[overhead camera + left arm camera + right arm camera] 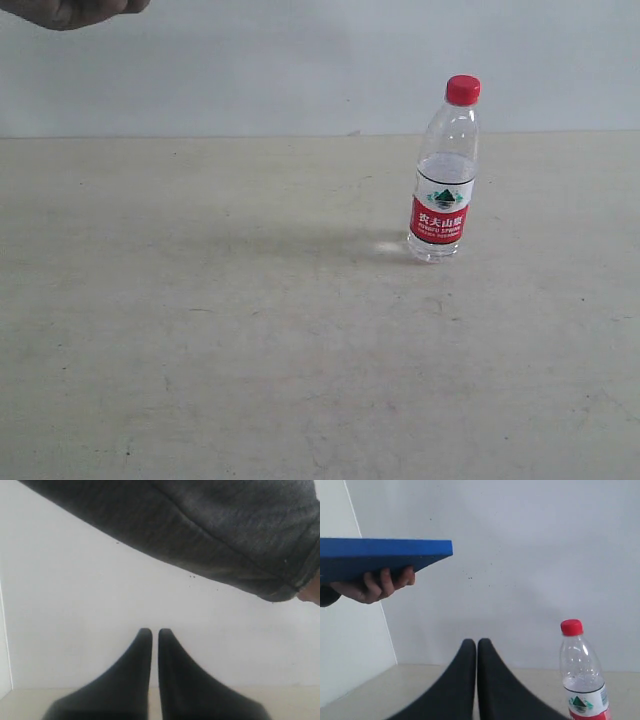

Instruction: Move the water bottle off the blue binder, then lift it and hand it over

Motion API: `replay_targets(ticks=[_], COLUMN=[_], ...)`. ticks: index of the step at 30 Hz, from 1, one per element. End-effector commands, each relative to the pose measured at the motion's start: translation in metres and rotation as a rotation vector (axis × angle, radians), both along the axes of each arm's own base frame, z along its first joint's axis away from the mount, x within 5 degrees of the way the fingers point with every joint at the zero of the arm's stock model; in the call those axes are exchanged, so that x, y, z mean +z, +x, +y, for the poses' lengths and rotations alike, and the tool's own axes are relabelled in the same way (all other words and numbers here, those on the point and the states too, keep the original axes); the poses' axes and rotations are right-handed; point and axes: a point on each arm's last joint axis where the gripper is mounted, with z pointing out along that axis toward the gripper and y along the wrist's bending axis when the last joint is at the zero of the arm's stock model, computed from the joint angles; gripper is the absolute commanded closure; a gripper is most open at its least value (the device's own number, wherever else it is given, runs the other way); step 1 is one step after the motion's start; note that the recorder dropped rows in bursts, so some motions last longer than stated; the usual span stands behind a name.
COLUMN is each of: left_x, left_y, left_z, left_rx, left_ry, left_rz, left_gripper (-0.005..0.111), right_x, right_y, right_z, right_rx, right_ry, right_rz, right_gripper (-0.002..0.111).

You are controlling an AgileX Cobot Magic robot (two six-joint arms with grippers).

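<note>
We read text only on the water bottle (443, 175). Its label (440, 212) has a red band with four white Chinese characters, apparently 农夫山泉. The small white Latin line under them is too blurred to read. The white band above has a green mountain emblem, which also shows in the right wrist view.

- water bottle (444, 175): clear, red cap, label red, white and green
- blue binder (380, 555): deep plain blue
- tabletop (250, 350): pale beige, faintly mottled
- left pincer (151, 632) and right pincer (473, 642): black
- sleeve (200, 525): dark grey
</note>
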Motion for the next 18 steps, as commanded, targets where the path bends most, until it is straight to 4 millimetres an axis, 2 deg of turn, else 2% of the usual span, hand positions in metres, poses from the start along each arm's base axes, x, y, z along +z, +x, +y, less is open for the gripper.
replay_targets(ticks=[1, 5, 8, 11, 14, 17, 18], left_x=[-0.001, -0.001, -0.001, -0.001, -0.001, -0.001, -0.001], left_y=[-0.002, -0.002, -0.002, -0.002, -0.002, -0.002, -0.002], left_z=[0.0, 0.0, 0.0, 0.0, 0.0, 0.0, 0.0], left_rx=[0.003, 0.003, 0.003, 0.003, 0.003, 0.003, 0.003], left_ry=[-0.001, -0.001, -0.001, -0.001, -0.001, -0.001, -0.001], left_rz=[-0.008, -0.008, -0.008, -0.008, -0.008, -0.008, -0.008], left_gripper=[0.102, 0.102, 0.102, 0.102, 0.102, 0.102, 0.102], right_x=[0.001, 0.006, 0.014, 0.011, -0.008, -0.039, -0.041], right_y=[-0.001, -0.001, 0.001, 0.005, 0.011, 0.017, 0.017], right_z=[0.0, -0.003, -0.017, -0.026, -0.025, -0.024, -0.024], right_rx=[-0.023, -0.054, -0.214, -0.337, -0.366, -0.358, -0.355], right_ry=[0.006, 0.03, 0.075, 0.029, -0.149, -0.209, -0.212], right_rz=[-0.017, -0.063, -0.15, -0.134, 0.027, 0.149, 0.17], right_gripper=[0.109, 0.109, 0.109, 0.109, 0.109, 0.109, 0.109])
